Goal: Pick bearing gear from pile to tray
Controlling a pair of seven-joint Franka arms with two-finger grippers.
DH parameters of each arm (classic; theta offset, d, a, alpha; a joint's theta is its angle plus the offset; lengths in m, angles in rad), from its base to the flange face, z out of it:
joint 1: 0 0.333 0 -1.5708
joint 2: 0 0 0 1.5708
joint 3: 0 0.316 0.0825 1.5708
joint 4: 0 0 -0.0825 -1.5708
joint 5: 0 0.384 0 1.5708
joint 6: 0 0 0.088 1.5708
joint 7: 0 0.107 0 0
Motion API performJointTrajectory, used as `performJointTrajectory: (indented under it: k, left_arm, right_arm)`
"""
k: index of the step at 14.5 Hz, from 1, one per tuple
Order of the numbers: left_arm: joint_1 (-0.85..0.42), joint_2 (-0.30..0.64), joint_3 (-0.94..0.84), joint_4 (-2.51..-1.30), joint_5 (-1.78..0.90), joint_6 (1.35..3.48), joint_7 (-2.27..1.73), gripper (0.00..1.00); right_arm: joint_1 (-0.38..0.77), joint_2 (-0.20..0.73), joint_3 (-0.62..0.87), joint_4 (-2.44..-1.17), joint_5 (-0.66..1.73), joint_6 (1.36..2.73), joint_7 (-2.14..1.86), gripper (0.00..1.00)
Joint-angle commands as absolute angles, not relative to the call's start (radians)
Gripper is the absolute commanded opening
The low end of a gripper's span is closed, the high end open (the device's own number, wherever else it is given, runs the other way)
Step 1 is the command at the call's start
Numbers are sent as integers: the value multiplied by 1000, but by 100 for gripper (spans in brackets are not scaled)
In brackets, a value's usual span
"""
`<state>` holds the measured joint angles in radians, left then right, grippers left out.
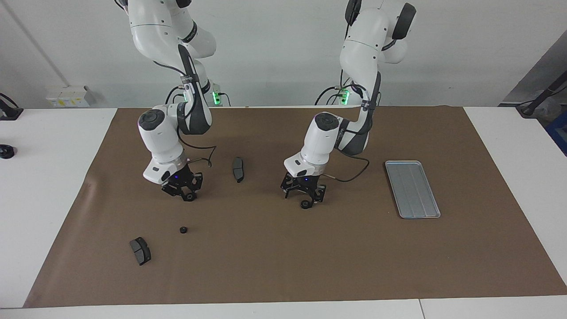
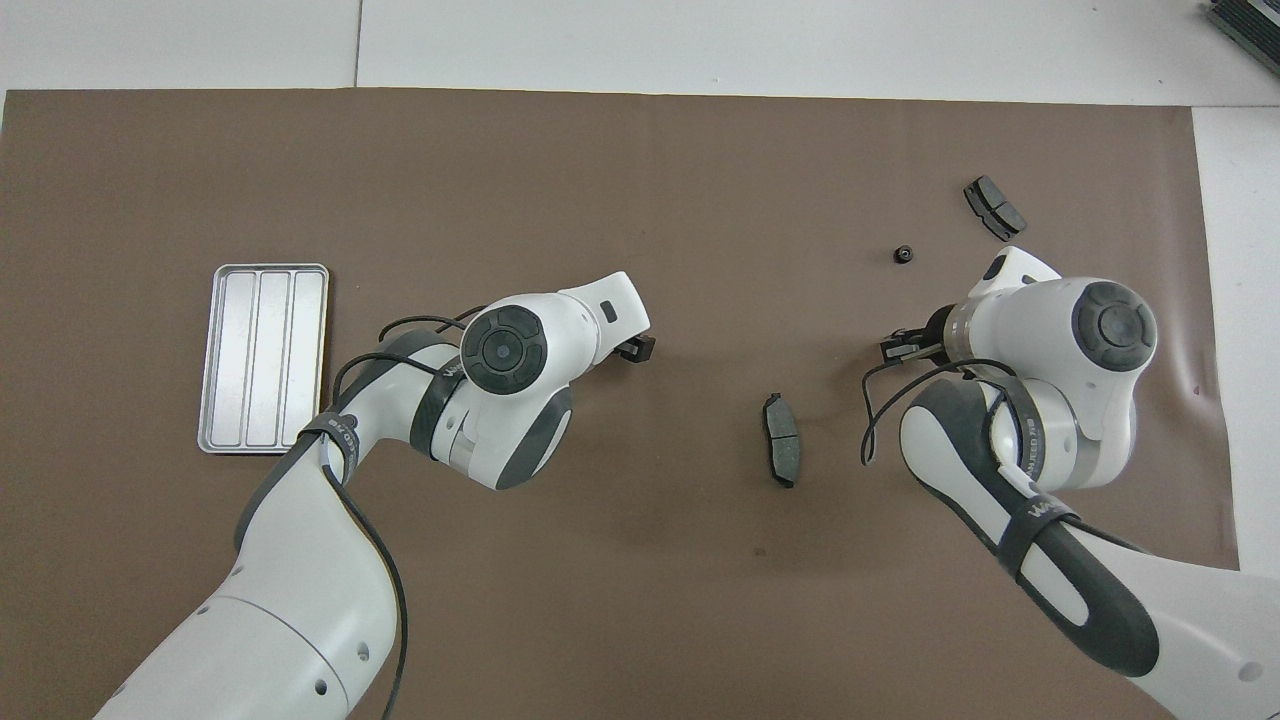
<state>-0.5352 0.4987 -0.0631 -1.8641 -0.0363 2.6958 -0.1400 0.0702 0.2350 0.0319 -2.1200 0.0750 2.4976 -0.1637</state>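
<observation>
Brown mat (image 1: 283,257) — gear (image 1: 304,204) under left fingers (image 1: 317,197), facing view only.

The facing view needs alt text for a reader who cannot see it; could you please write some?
Two white robot arms reach down onto a brown mat: the left gripper is low over a small black round gear, and the right gripper is low over the mat at the right arm's end. A grooved silver-grey metal tray lies empty at the left arm's end.
</observation>
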Motion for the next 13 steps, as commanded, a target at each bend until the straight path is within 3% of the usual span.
performJointTrajectory:
  k: [1,2,3,6,13]
  left_arm:
    - [-537,474,-52,-1893,-34,2698,-147,22]
    - [-535,474,-51,-1888,-34,2698,-147,5]
    - [-534,474,-51,-1876,-34,2697,-147,0]
    - [-496,451,-48,-1839,-34,2646,-147,0]
    - [-372,247,-48,-1903,-34,2430,-105,0]
  right_arm:
    - [80,198,47,-2002,100,2344,-54,0]
    - [87,199,51,-1967,100,2309,-22,0]
    - [97,199,51,-1942,100,2290,12,0]
    - [139,198,51,-1913,100,2279,113,0]
    - [264,213,51,-1821,97,2299,365,0]
